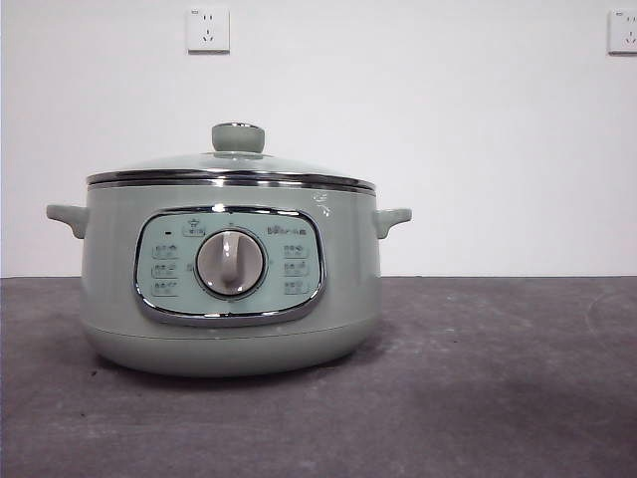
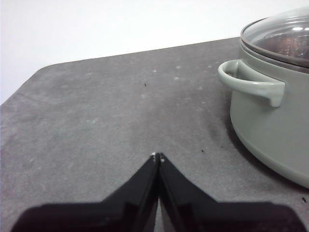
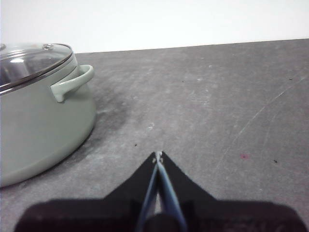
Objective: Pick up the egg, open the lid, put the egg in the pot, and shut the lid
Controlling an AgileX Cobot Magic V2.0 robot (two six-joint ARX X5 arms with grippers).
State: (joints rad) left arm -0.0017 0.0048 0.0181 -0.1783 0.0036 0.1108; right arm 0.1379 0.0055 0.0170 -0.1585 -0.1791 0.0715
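Sage-green pot [image 1: 231, 299] sits on the table [image 1: 498, 398], lid [image 1: 234, 164] on. Left hand [image 2: 158, 155] and right hand [image 3: 158, 154] wait beside it, pressed together. No egg visible.

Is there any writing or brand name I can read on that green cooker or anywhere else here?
Brand mark, upper right of the chrome-framed control panel on the pale sage-green electric pot: too blurred to read.
Button labels around the round dial: too small to read.
White wall sockets: no text visible.
Nothing else carries writing.

Pale sage-green pot [image 1: 231, 329], glass lid [image 1: 231, 164] with steel rim, dark grey table [image 1: 498, 398], white wall [image 1: 448, 129].
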